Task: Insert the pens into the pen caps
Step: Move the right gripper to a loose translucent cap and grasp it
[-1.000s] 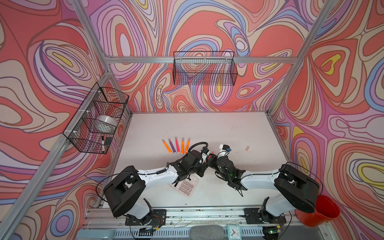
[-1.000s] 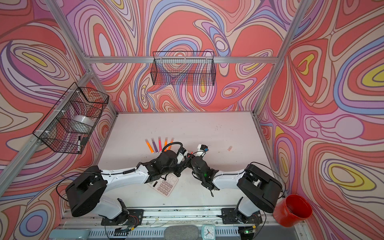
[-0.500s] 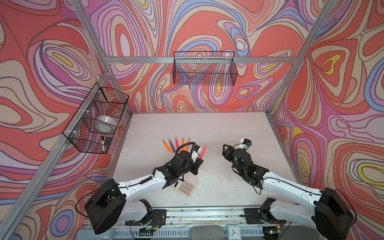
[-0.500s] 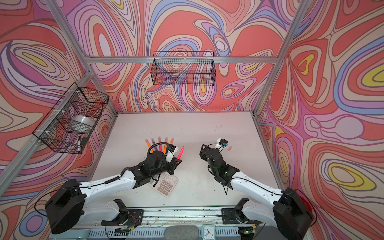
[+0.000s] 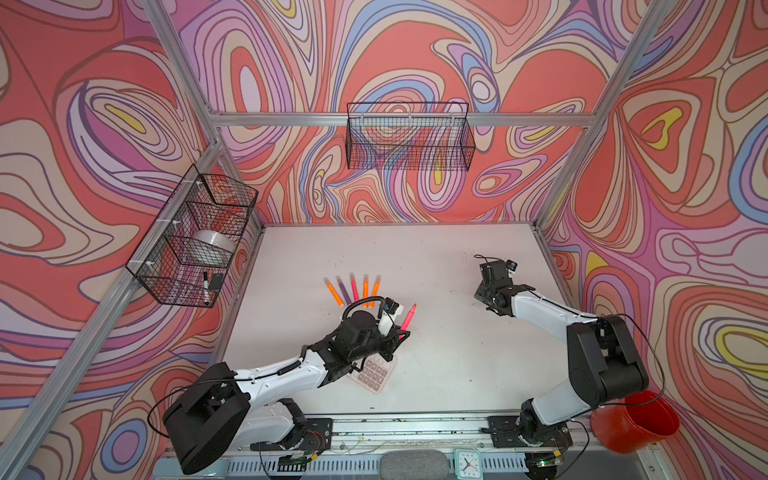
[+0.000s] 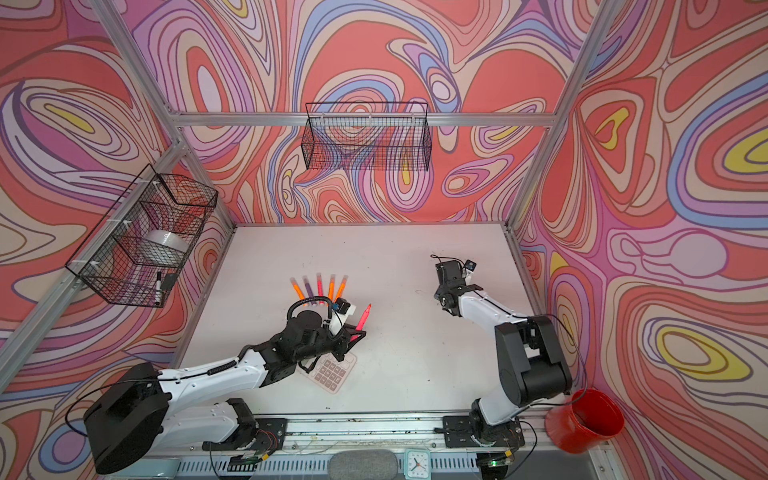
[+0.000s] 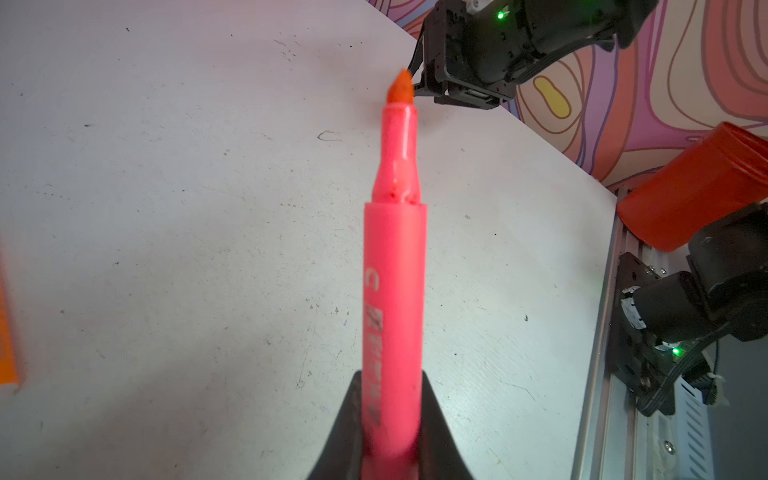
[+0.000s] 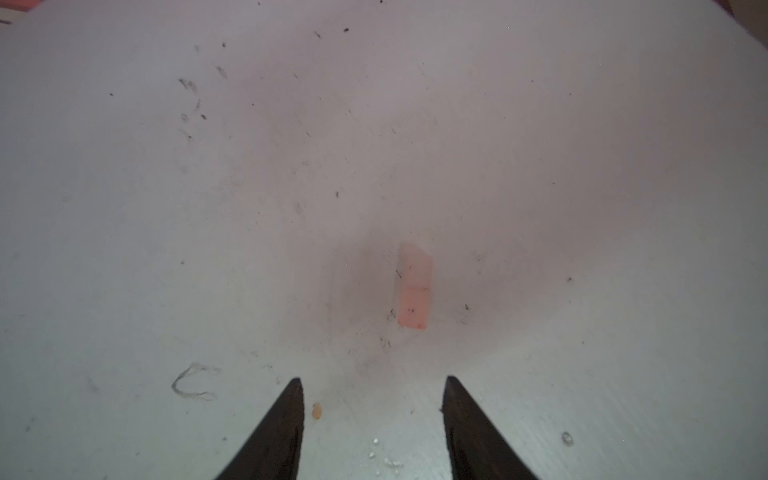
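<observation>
My left gripper (image 7: 390, 376) is shut on the barrel of a neon pink pen (image 7: 395, 270). Its bare pointed tip sticks out ahead, above the table; both top views show the pen (image 5: 408, 316) (image 6: 363, 316) slanting up from the gripper (image 5: 400, 332). Several more pens (image 5: 353, 289), orange, purple and pink, lie in a fan behind the left wrist. My right gripper (image 8: 372, 380) is open and points down at the table on the right (image 5: 484, 297). A pale pinkish pen cap (image 8: 413, 286) lies flat just ahead of its fingertips, untouched. The right arm hides the cap in both top views.
A pink calculator (image 5: 374, 372) lies partly under the left arm. A red bucket (image 5: 636, 419) stands off the table's front right corner. Wire baskets hang on the left wall (image 5: 195, 241) and back wall (image 5: 409, 141); the left one holds a tape roll and a marker.
The grippers were together at the table's middle. The right arm has swung away to the right with wider jaws, over the cap. The left gripper keeps the pink pen.
</observation>
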### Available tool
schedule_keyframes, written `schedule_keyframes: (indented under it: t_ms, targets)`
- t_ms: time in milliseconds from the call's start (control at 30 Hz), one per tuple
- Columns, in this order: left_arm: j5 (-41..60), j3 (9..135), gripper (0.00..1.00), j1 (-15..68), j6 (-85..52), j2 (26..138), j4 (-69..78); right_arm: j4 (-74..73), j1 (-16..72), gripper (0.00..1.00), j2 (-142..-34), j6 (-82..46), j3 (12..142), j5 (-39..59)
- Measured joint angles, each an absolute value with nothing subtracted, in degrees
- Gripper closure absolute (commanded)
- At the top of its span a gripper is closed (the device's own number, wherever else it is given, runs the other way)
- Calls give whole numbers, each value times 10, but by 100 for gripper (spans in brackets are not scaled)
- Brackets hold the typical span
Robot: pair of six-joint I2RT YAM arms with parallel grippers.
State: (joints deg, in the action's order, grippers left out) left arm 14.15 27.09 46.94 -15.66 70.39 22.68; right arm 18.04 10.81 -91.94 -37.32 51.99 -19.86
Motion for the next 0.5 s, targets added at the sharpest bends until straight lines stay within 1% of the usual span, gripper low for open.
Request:
schedule_keyframes:
  t_ms: [233,300,433,500]
  targets:
    - [150,271,100,469,-157,706,230,194,69,47,-955,-350,543,-189]
    - [150,271,100,469,-157,707,230,198,58,50,-973,-343,554,-179]
    - [150,271,100,469,-157,711,230,197,36,51,-999,-334,568,-150]
    - [150,271,100,469,-157,714,230,198,23,54,-1007,-330,571,-131]
